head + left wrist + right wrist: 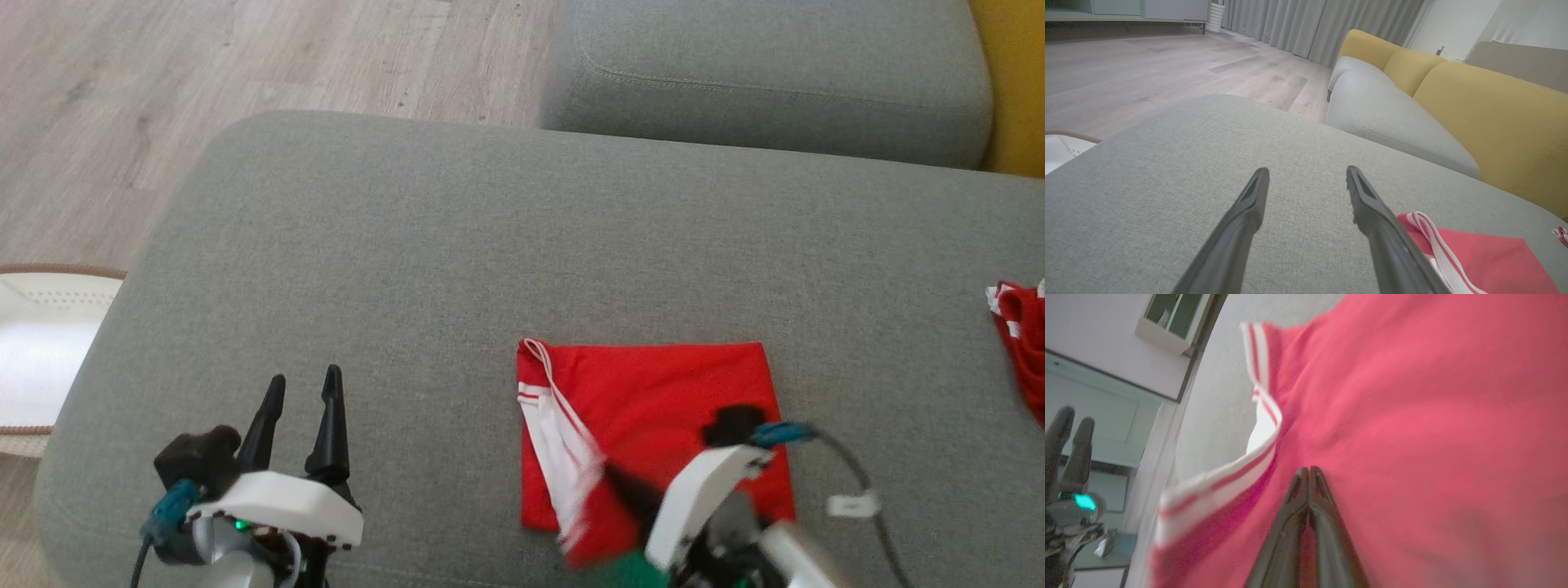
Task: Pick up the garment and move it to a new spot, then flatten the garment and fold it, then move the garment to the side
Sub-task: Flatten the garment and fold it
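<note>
A red garment (669, 392) with white striped trim lies folded into a rough square on the grey cushion (457, 245), right of centre near the front edge. My right gripper (618, 483) comes in from the lower right and is shut on the garment's near left part, where the striped edge is blurred and raised. In the right wrist view its fingers (1308, 470) are pressed together, with red cloth (1433, 416) all around them. Above bare cushion to the garment's left, my left gripper (298, 388) stands open and holds nothing. The left wrist view shows those fingers (1308, 173) spread, the garment (1486, 257) at the lower right.
Another red and white cloth (1020, 343) lies at the cushion's right edge. A white basket (33, 343) stands on the wooden floor to the left. A second grey cushion (767, 73) sits behind, with yellow sofa backs (1494, 114) to the right.
</note>
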Controlling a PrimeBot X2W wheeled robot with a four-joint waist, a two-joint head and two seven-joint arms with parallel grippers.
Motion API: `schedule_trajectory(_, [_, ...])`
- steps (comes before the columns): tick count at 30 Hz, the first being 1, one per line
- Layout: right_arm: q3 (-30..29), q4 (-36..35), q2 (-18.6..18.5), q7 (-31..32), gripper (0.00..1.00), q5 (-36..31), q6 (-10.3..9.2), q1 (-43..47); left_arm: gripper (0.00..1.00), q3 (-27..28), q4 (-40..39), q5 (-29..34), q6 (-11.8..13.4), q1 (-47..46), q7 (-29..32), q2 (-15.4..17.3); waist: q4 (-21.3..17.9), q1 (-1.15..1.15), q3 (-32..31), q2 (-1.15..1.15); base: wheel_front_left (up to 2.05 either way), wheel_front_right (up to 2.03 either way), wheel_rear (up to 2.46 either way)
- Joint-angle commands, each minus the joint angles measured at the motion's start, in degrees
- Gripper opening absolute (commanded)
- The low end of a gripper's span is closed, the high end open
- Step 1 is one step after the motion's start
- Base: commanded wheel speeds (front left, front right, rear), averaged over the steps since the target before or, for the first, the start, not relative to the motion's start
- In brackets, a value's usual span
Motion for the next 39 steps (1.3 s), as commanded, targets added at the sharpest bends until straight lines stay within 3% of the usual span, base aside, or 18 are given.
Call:
schedule_trajectory(1, [1.33,-2.14,0.69,0.04,0.00,0.59,-0.04,-1.01,1.00,2.55,-1.82,0.79,-0.18,-3.09,-0.71,0.11,0.08,0.00,-0.01,0.00,0.00,0.00,0.00])
schedule_trajectory(7, [10.18,-8.19,1.16,-0.11,0.00,7.83,-0.04,-0.73,1.00,3.20,-1.69,1.65,-0.75,-3.17,-0.71,-0.50,-0.17,0.00,-0.04,0.00,0.00,0.00,0.00])
schedule_trajectory(10, [9.39,-10.01,0.75,-3.23,0.00,8.25,-0.04,-2.29,1.00,3.77,-2.13,2.13,-0.91,-3.09,-0.71,-0.62,-1.08,0.00,-0.08,0.00,0.00,0.00,0.00])
schedule_trajectory(15, [5.73,-15.43,-5.46,-9.14,0.00,6.24,-0.04,-4.81,1.00,4.92,-3.22,2.98,-1.39,-3.20,-0.71,-0.65,-3.35,0.00,-0.11,0.00,0.00,0.00,0.00])
schedule_trajectory(16, [4.45,-16.57,-6.88,-10.56,0.16,5.69,-0.04,-5.20,1.00,5.24,-3.57,3.19,-1.43,-3.24,-0.71,-0.66,-3.91,0.00,-0.11,0.00,0.00,0.00,0.00])
schedule_trajectory(17, [3.13,-17.71,-8.29,-11.96,0.46,5.03,-0.04,-5.52,1.00,5.51,-3.93,3.43,-1.48,-3.25,-0.71,-0.66,-4.48,0.00,-0.10,0.00,0.00,0.00,0.00])
schedule_trajectory(18, [1.75,-18.73,-9.68,-13.35,0.85,4.14,-0.04,-5.77,1.00,5.79,-4.30,3.69,-1.52,-3.26,-0.71,-0.63,-5.11,0.00,-0.10,0.00,0.00,0.00,0.00])
schedule_trajectory(19, [0.27,-19.56,-10.98,-14.82,1.00,2.98,-0.04,-5.93,1.00,6.04,-4.63,3.98,-1.57,-3.26,-0.71,-0.57,-5.75,0.00,-0.10,0.00,0.00,0.00,0.00])
schedule_trajectory(23, [-5.96,-22.39,-13.79,-20.83,1.00,-1.49,-0.04,-5.90,1.00,6.74,-5.42,5.20,-2.07,-3.58,-0.71,0.00,-8.41,0.00,-0.08,0.00,0.00,0.00,0.00])
schedule_trajectory(27, [-10.23,-22.84,-15.06,-26.36,1.00,-9.98,-0.04,-4.52,1.00,8.06,-6.31,6.42,-1.98,-4.12,-0.71,0.40,-10.78,0.00,-0.05,0.00,0.00,0.00,0.00])
schedule_trajectory(39, [-18.14,-20.91,-10.38,-32.62,1.00,-29.58,-0.04,3.84,1.00,10.56,-6.76,11.27,-2.83,-3.32,-0.71,0.02,-14.34,0.00,0.42,0.00,0.00,0.00,0.00])
